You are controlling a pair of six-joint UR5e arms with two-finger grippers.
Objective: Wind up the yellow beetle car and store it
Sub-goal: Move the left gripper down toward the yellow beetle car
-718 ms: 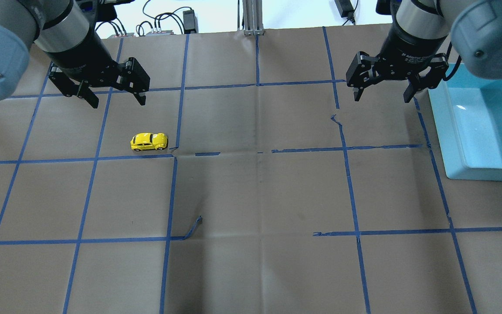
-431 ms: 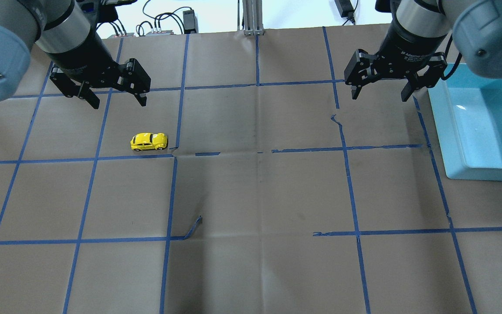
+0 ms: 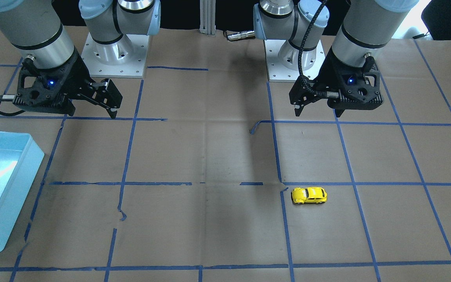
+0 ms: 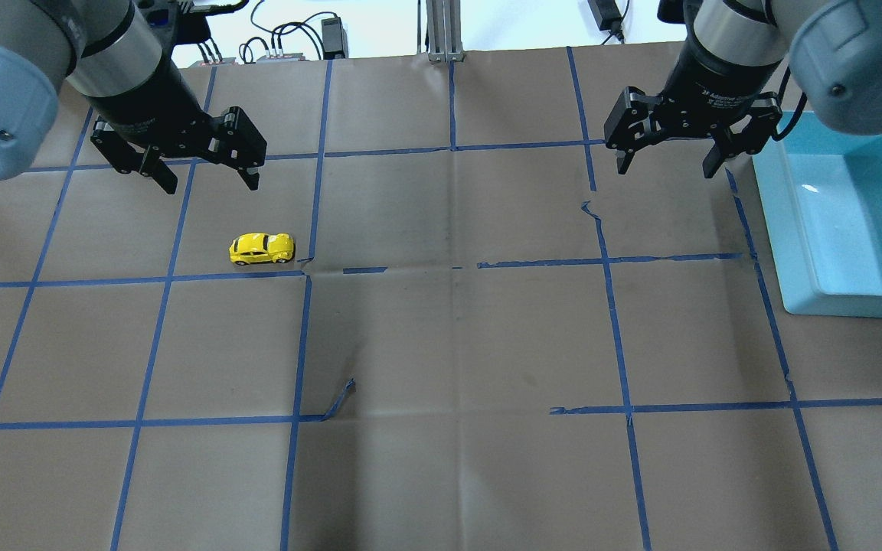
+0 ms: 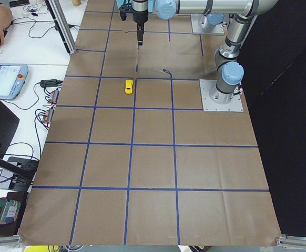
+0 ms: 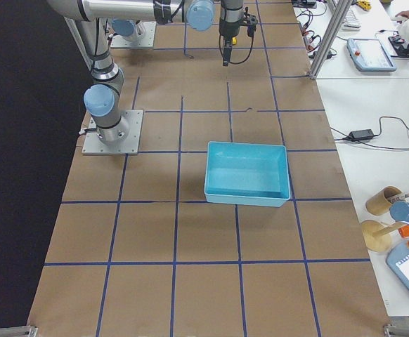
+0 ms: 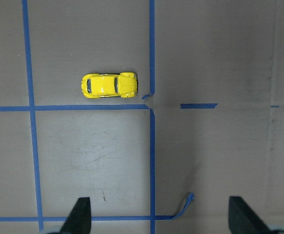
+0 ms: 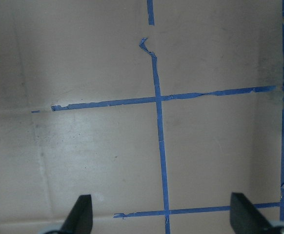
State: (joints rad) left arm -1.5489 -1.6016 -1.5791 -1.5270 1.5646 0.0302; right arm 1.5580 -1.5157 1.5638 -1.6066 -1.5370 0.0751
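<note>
1 small bright yellow toy beetle car (image 4: 261, 249) with dark windows and black wheels is seen standing on its 4 wheels on the brown paper table cover (image 4: 449, 344), in the robot's left half of the table, just beside a crossing of the blue tape grid lines (image 4: 104, 281) and well apart from the light blue plastic tray (image 4: 854, 222) at the right edge. The left black 2-finger gripper (image 4: 210, 184) is held above the table near the car, not touching it, with its jaws spread wide and nothing between them; the right black 2-finger gripper (image 4: 665, 168) is likewise spread and empty, near the tray. The car is judged to be light, rigid and glossy, so a slip out of hard pads can be expected if it is pinched on the rounded roof. A hold across the 2 flat sides, at the doors between the wheels, is judged best, with the wheels left free so that it can be pressed down and drawn backwards for winding
</note>
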